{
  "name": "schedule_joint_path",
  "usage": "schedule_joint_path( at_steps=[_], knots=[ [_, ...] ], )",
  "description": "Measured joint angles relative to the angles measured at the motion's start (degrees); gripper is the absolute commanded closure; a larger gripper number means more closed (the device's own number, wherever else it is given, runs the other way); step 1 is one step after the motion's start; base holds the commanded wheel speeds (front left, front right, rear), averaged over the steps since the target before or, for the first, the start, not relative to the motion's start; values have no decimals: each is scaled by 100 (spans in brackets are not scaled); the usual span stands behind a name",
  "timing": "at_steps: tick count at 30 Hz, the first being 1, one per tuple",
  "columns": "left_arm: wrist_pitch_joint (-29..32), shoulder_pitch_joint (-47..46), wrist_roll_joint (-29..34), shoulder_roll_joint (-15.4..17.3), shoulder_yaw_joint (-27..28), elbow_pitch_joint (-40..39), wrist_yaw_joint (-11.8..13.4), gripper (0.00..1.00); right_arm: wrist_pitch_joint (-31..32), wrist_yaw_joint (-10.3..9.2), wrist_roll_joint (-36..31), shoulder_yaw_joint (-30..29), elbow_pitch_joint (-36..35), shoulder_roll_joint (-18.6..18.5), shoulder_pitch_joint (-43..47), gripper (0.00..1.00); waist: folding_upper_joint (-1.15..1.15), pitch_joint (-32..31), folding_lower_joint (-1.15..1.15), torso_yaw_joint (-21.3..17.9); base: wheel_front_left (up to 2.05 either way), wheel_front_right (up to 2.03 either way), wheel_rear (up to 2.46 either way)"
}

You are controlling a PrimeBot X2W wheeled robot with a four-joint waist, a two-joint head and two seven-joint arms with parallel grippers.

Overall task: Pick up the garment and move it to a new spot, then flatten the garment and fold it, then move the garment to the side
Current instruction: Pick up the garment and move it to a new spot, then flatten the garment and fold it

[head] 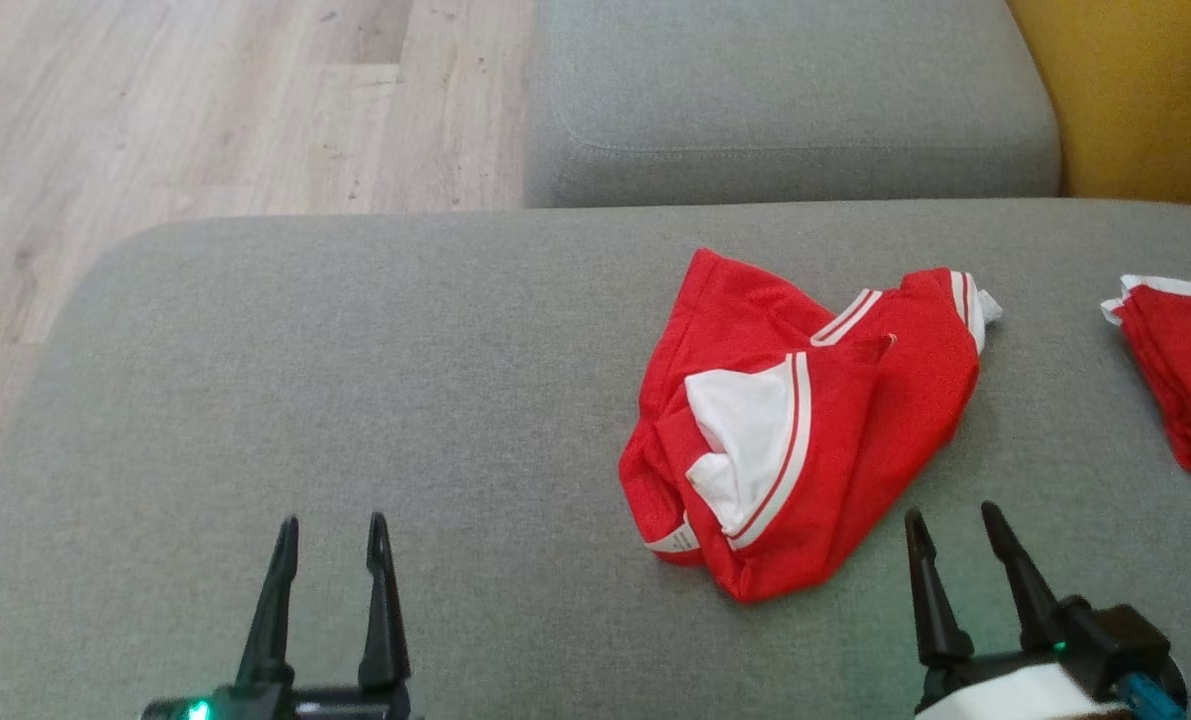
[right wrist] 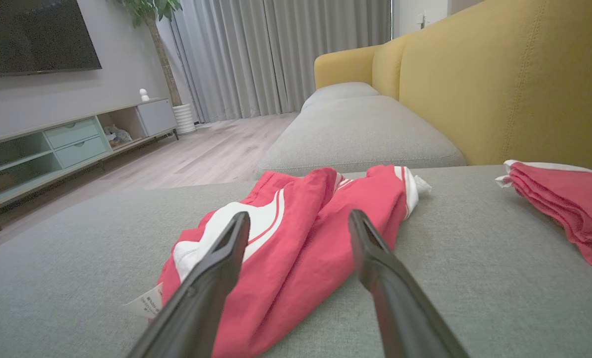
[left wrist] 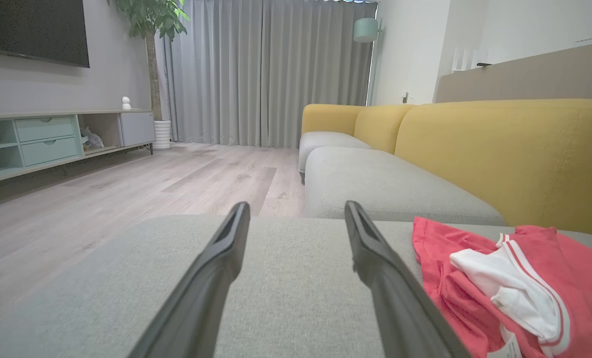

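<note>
Crumpled red-and-white fabric garment (head: 805, 430) lying loose on grey upholstered sofa seat (head: 355, 400); left gripper (head: 333, 520) and right gripper (head: 950, 512) both spread apart, empty.

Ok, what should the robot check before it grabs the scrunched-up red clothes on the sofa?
1. Left jaws open, holding nothing: ok.
2. Right jaws open, holding nothing: ok.
3. Crumpled red garment lying loose on the grey cushion: ok.
4. Garment flat: not ok, bunched up, white fabric showing.
5. Bare cushion room on the robot's left side: ok.
6. Other red garment lies apart from it: ok.
</note>
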Motion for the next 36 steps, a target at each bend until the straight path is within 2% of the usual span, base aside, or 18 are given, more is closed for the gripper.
schedule_joint_path(
  at_steps=[7, 15, 36],
  knots=[
    [0, 167, 265, -42, 68, 79, -198, 0, 0, 0, 0, 46, -58, 2, 131, 0, 0, -106, 1, 113, 0, 0, 0],
    [0, 167, 461, -52, 65, 278, -313, 0, -1, 0, -2, 82, -75, 3, 261, 0, 0, -145, 1, 133, 0, 0, 0],
    [0, 168, 563, -66, 47, 366, -296, 0, 0, 0, 8, 80, -74, 4, 311, 0, 0, -160, 1, 50, 0, 0, 0]
  ],
)
